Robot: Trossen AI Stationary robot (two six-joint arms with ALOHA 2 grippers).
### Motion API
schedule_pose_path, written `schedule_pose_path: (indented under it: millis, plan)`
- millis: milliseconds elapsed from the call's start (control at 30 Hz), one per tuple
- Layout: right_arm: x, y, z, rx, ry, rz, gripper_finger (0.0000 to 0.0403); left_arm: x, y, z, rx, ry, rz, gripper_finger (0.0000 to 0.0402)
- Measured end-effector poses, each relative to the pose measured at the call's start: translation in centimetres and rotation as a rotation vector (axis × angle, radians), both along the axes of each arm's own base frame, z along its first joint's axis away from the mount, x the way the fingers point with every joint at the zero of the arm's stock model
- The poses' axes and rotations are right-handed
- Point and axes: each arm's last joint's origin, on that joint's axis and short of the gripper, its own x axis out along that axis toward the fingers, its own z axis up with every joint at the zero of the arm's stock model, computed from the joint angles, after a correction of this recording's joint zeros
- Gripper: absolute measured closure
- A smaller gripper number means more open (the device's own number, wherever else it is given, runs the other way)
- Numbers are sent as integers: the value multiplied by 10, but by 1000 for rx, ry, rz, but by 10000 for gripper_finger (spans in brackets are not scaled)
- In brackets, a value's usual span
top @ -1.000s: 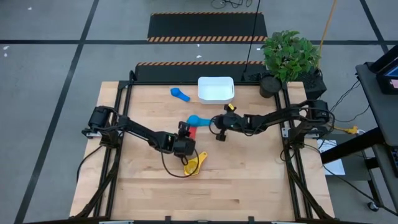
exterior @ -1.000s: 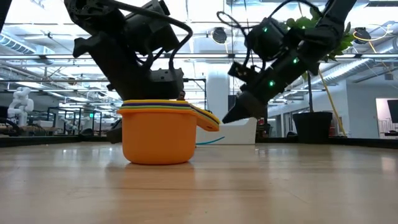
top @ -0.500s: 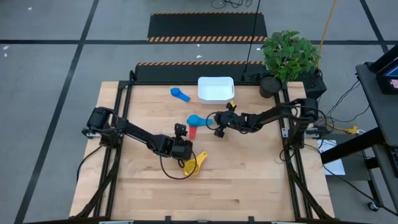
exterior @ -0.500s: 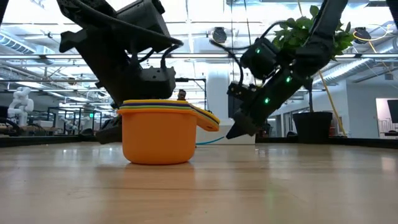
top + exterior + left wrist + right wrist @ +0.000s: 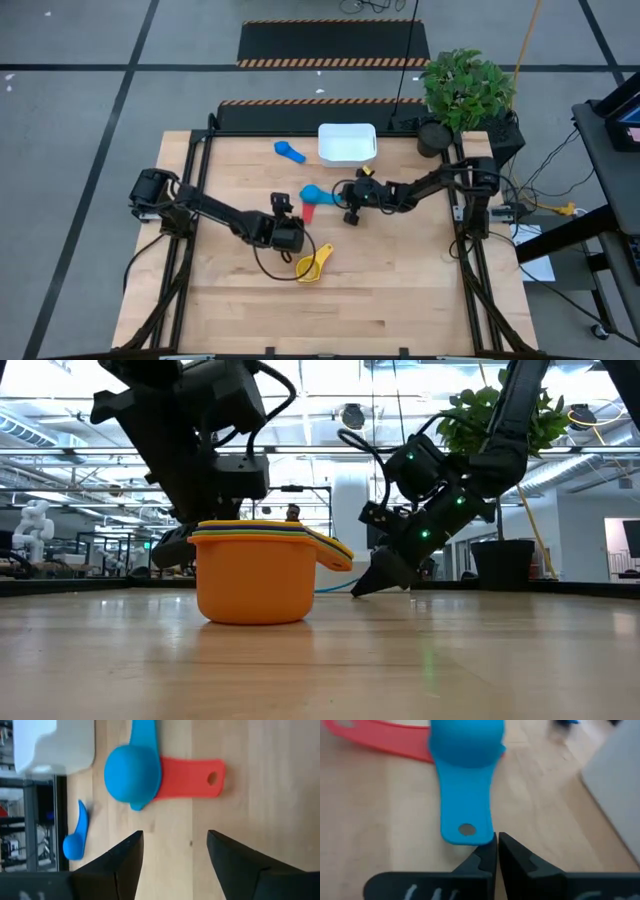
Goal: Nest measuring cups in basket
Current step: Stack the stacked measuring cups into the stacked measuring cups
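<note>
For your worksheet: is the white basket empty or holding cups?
Empty: the basket shows only bare white inside from above.

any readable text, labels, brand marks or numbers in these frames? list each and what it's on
None readable in any view.
Measuring cups: light blue cup, red cup handle, dark blue cup, nested orange and yellow stack: no size marks or numbers visible.
Basket: plain white, no label.
Floor strips: orange and black hazard stripes only, no words.
Right gripper: pale marks on its body, too blurred to read.
</note>
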Motion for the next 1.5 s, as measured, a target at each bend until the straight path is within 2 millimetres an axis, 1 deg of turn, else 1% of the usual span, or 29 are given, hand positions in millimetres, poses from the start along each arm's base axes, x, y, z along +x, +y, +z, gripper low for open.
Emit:
schedule_pose_path:
  millis: [200,267,400,533,767,867,933,1067,1167,1367,1500]
  plan:
    - [-1,8,3,65,13,99,390,-5,8,-2,-13,22,80,183]
    - [-3,9,6,74,39,101,390,-7,10,-2,-15,30,101,183]
    - [-10,7,12,42,90,44,390,-6,12,-3,-42,23,111,183]
    - [-11,4,23,-5,61,-42,390,-3,18,-3,-68,9,126,183]
    - [-11,4,23,8,47,-55,390,-2,32,-10,-109,-60,159,183]
    - [-9,5,24,28,23,-60,390,-5,34,-17,-132,-65,153,183]
    - [-7,7,27,71,-20,-44,390,-5,35,-18,-134,-71,155,183]
    - [-4,9,29,162,-85,-42,390,2,33,-15,-166,-139,131,183]
    - [-4,10,29,191,-90,-35,390,6,32,-13,-182,-169,94,183]
    - [-5,8,30,150,-86,-87,390,3,33,-15,-181,-131,105,183]
    - [-6,6,30,101,-65,-128,390,1,34,-19,-184,-144,106,183]
